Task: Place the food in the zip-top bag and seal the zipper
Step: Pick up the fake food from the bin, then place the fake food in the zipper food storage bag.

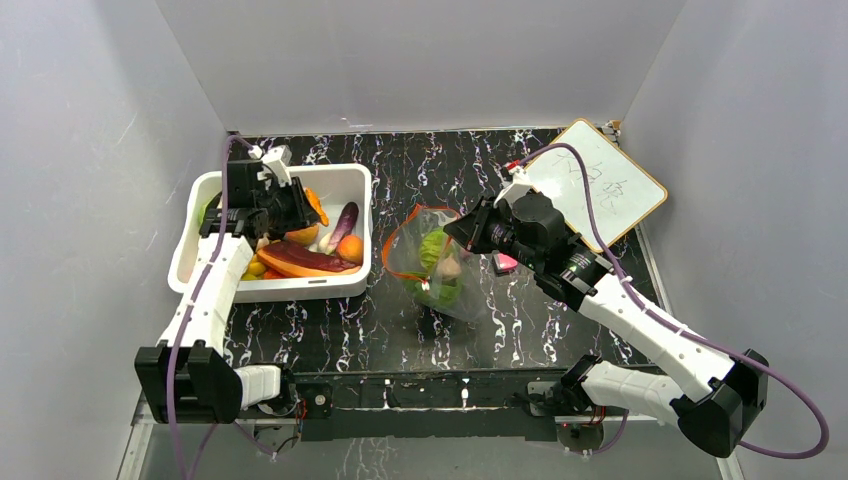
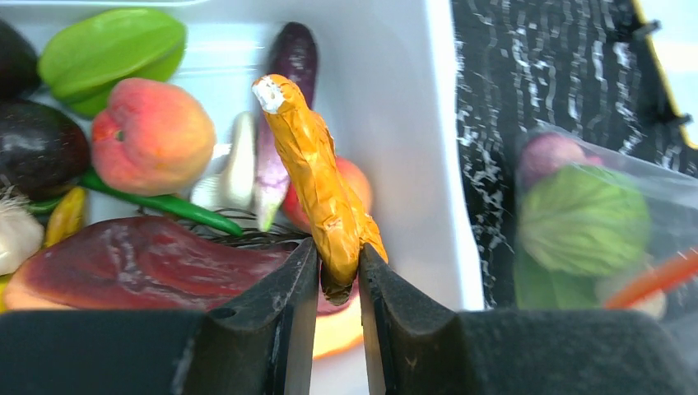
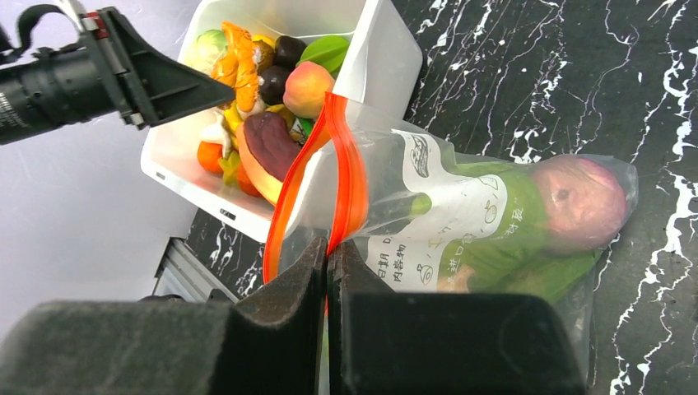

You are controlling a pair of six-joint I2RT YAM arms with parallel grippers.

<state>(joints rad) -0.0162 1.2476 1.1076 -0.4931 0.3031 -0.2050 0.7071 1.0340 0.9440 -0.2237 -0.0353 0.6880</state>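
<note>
My left gripper (image 2: 337,271) is shut on the lower end of a long, orange, crinkly carrot-like toy (image 2: 313,164) and holds it upright over the white bin (image 2: 395,123). The bin also holds a peach (image 2: 152,136), an eggplant (image 2: 292,53) and other food. The zip-top bag (image 1: 437,268) lies mid-table, right of the bin, with a green cabbage (image 3: 502,239) and a pinkish fruit (image 3: 580,202) inside. My right gripper (image 3: 328,251) is shut on one side of the red-orange zipper (image 3: 350,177) and holds the mouth open toward the bin.
A small whiteboard (image 1: 600,190) lies at the back right. A small pink block (image 1: 505,262) sits on the table by my right wrist. Grey walls enclose the table on three sides.
</note>
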